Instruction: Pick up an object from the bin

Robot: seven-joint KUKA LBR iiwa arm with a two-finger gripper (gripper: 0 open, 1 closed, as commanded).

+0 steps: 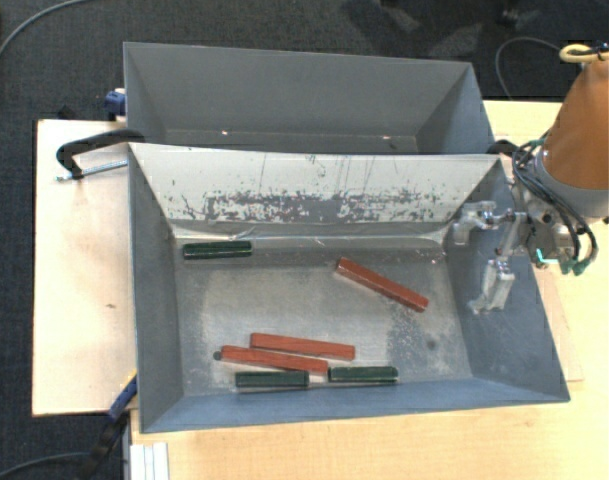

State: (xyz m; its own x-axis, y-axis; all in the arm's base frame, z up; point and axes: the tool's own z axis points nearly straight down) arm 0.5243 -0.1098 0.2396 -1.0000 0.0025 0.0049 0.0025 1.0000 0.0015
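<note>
Six slender rectangular bars were seen lying on the floor of the grey metal bin (154, 298). The two-finger gripper (494, 286) was held at the right side, above the bin's sloping right wall; whether it was spread or pressed together could not be told. Nearest to it, yet apart from it, the tilted red-brown bar (381, 284) was laid at the right middle of the floor, its lower end turned towards the gripper. A lone dark green bar (217, 251) was laid by the back wall, at the left. Near the front wall four were gathered: the rear red-brown bar (302, 346) and the front red-brown bar (274, 359) close alongside each other, with the left dark green bar (271, 379) and the right dark green bar (363, 374) just before them.
</note>
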